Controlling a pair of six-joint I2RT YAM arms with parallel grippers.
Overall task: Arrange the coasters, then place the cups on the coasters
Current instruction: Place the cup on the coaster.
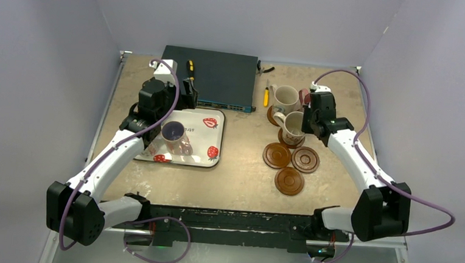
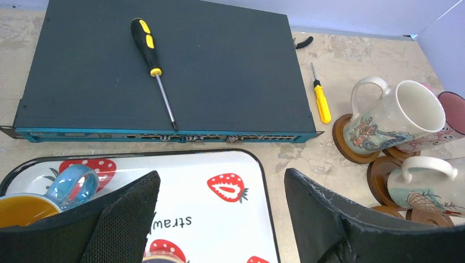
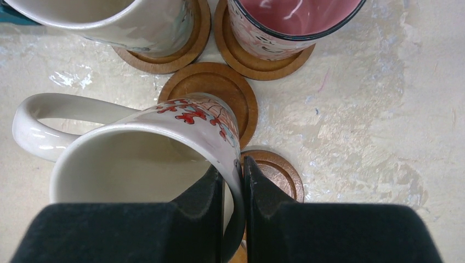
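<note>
**Right gripper** [image 3: 233, 171]: the jaws are clamped on the rim of the held cream mug [image 3: 137, 159], one jaw inside the mouth and one against the outer wall. They grip the side opposite the handle. The mug leans over the middle coaster [image 3: 211, 82]; whether its base sits flat there cannot be told.

Ahead of the jaws, the second cream mug [image 3: 120, 22] stands on its own coaster [image 3: 164, 57]. Ahead and to the right, the pink-lined mug [image 3: 296, 16] stands on another coaster [image 3: 257, 63]. These three coasters lie close together, their edges almost meeting.

Just beside the outer jaw lies one of the three bare coasters [image 3: 277, 172]. The overhead view shows them clustered [image 1: 289, 181] on the worktop [image 1: 246, 169], behind the jaws and near the held mug.

**Left gripper** [image 2: 219, 216]: the jaws stand wide apart with nothing between them, above the strawberry-print tray [image 2: 257, 181].

- Just outside the left jaw, the blue mug [image 2: 71, 186] with an orange interior sits on the tray.
- The overhead view shows the purple-lined mug [image 1: 175, 134] upright on the same tray, beside the left arm.
- Ahead of the jaws lies the dark network switch [image 2: 230, 66], with a black-and-yellow screwdriver [image 2: 148, 52] on its lid.
- Ahead and to the right, a small yellow screwdriver [image 2: 321, 101] lies on the worktop between the switch and the second cream mug.
</note>
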